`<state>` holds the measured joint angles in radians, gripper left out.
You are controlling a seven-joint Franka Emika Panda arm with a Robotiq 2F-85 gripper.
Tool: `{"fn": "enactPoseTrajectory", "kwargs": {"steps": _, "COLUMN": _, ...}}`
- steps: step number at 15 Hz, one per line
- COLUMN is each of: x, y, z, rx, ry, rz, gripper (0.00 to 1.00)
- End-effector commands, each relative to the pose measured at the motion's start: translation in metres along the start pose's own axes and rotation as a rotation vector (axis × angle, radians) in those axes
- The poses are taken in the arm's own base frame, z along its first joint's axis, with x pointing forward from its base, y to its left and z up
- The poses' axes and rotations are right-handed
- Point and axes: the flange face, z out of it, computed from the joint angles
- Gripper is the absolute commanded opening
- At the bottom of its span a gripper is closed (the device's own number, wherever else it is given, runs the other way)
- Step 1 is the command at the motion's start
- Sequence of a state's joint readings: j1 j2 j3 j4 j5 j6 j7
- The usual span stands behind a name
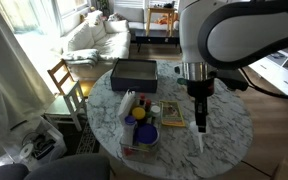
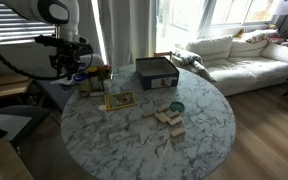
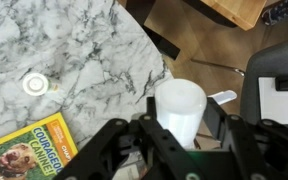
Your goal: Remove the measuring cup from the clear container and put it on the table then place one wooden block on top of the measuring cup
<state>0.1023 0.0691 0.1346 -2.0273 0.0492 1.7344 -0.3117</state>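
My gripper is shut on the measuring cup, a pale whitish cup held upright between the fingers. In the wrist view it is above the edge of the marble table. In an exterior view the gripper hangs over the table's side with the cup below it, apart from the clear container, which holds blue and yellow items. Several wooden blocks lie near the middle of the table. The gripper is at the far left there.
A dark grey rectangular box stands at the back of the table and shows in both exterior views. A yellow-edged book lies flat near the gripper. A small white bottle stands on the marble. A small green bowl sits by the blocks.
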Motion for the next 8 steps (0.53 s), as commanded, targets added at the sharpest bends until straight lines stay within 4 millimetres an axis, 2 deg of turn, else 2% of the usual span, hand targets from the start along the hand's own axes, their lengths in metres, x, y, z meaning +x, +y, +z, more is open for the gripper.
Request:
{"fn": "enactPoseTrajectory", "kwargs": {"steps": 1, "x": 0.040, "y": -0.015, "z": 0.055, "rx": 0.010, "ry": -0.143, "rz": -0.124, "gripper": 0.25}}
{"fn": "enactPoseTrajectory", "kwargs": {"steps": 3, "x": 0.055, "y": -0.018, "z": 0.090, "rx": -0.014, "ry": -0.236, "rz": -0.134, "gripper": 0.25}}
{"fn": "enactPoseTrajectory", "kwargs": {"steps": 5, "x": 0.066, "y": -0.012, "z": 0.117, "rx": -0.070, "ry": -0.288, "rz": -0.120, "gripper": 0.25}}
{"fn": "enactPoseTrajectory", "kwargs": {"steps": 7, "x": 0.069, "y": 0.001, "z": 0.135, "rx": -0.115, "ry": -0.321, "rz": -0.098, "gripper": 0.25}}
{"fn": "enactPoseTrajectory", "kwargs": {"steps": 8, "x": 0.065, "y": 0.011, "z": 0.137, "rx": -0.133, "ry": -0.319, "rz": -0.081, "gripper": 0.25}}
